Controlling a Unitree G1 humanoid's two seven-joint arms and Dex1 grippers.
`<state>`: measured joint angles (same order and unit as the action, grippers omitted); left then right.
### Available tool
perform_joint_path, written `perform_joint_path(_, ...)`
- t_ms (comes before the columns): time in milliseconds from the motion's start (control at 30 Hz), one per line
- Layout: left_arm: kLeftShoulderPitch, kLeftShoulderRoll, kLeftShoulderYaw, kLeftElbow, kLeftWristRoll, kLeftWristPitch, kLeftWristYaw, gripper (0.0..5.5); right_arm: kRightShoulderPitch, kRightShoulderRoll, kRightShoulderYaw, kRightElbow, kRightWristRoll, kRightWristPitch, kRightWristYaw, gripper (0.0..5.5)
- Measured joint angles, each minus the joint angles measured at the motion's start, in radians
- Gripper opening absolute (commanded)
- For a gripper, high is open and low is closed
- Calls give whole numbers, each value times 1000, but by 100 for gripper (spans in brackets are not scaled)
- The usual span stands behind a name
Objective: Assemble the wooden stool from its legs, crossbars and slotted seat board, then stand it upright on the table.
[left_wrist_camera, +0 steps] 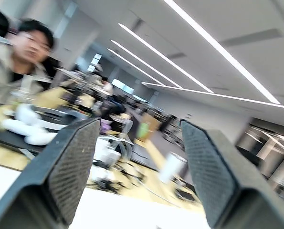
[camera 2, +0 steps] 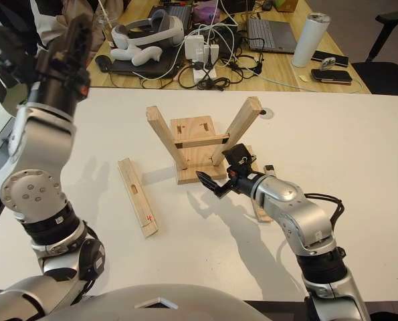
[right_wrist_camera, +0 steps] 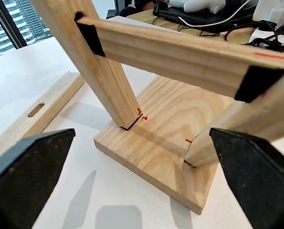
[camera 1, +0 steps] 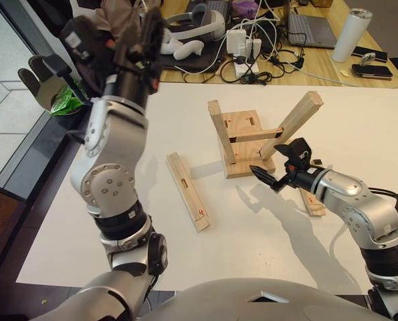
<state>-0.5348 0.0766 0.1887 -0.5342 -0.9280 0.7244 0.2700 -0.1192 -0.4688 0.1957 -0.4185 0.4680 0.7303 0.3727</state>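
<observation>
The slotted seat board (camera 1: 242, 166) lies flat on the white table. Two legs stand in it, one nearly upright (camera 1: 220, 130) and one slanting right (camera 1: 293, 120), joined by a crossbar (camera 1: 253, 136). A loose slotted leg (camera 1: 187, 191) lies to the board's left, and another wooden piece (camera 1: 312, 204) lies partly under my right forearm. My right gripper (camera 1: 269, 177) is open just above the table at the board's front edge, empty; its wrist view has the board (right_wrist_camera: 175, 148) and crossbar (right_wrist_camera: 170, 52) close ahead. My left gripper (camera 1: 147, 39) is raised high over the table's back left, open and empty.
Behind the white table (camera 1: 185, 261) stands a wooden desk with a headset (camera 1: 195, 23), cables and a power strip (camera 1: 245, 63), a laptop (camera 1: 312, 30), a white tumbler (camera 1: 351, 33) and a phone (camera 1: 371, 70). The table's left edge drops to dark floor.
</observation>
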Motion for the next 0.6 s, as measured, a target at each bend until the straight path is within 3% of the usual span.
perform_joint_path(200, -17, 28, -223, 60, 140, 47, -93, 308, 8, 122, 49, 3, -43, 0, -61, 540)
perform_joint_path(400, -79, 116, -334, 153, 408, -52, -211, 308, 69, 179, 69, 5, -85, -6, -83, 540)
perform_joint_path(600, -66, 105, -374, 182, 490, -83, -286, 308, 80, 200, 74, 19, -105, -7, -82, 540)
